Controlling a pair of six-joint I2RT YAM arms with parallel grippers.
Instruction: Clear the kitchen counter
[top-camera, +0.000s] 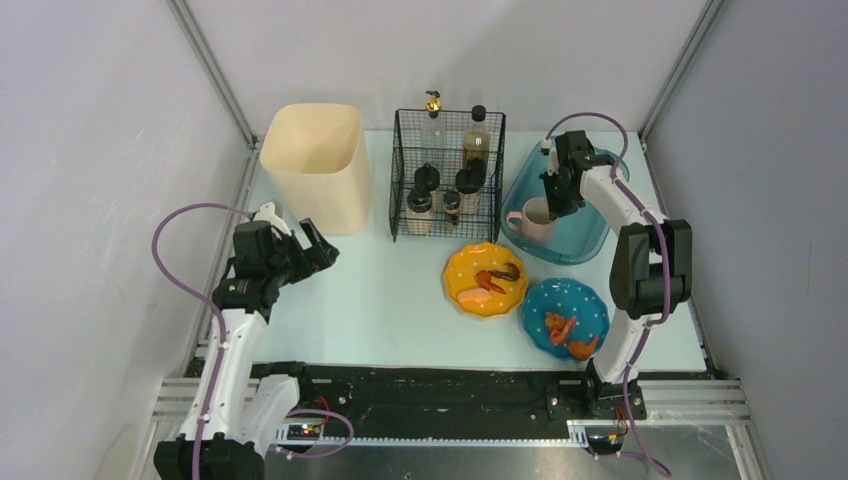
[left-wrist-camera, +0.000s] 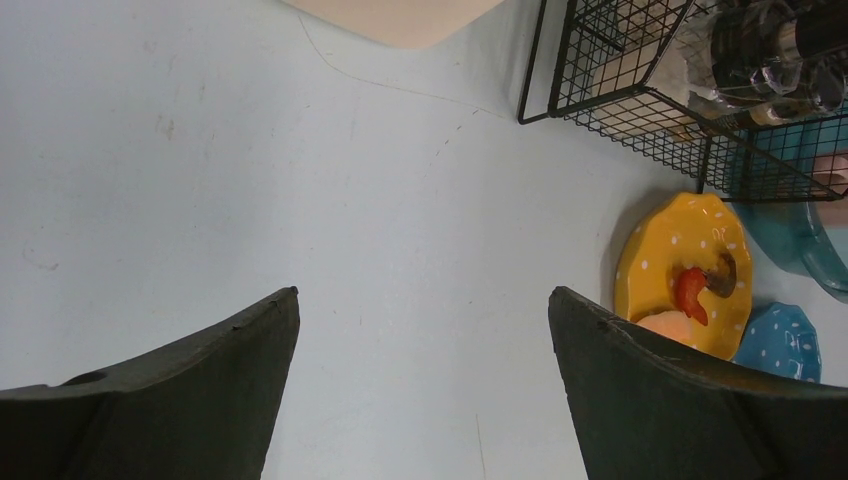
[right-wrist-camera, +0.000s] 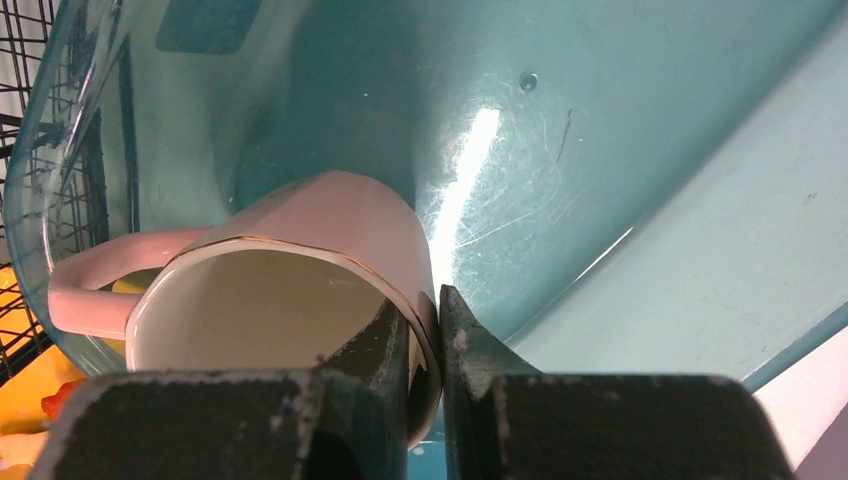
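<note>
Inside the teal tub (right-wrist-camera: 600, 120), the outstretched right pincer (right-wrist-camera: 432, 310) clamps the rim of the pink mug (right-wrist-camera: 330, 220); the left pincer (left-wrist-camera: 423, 315), arm bent, hangs wide open with the counter (left-wrist-camera: 300, 200) beneath it.

Pale grey walls (top-camera: 440, 40), aluminium corner struts (top-camera: 212, 70), even light, perhaps overhead

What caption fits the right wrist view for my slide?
Right pincer shut on the pink mug rim, inside the teal tub.
</note>
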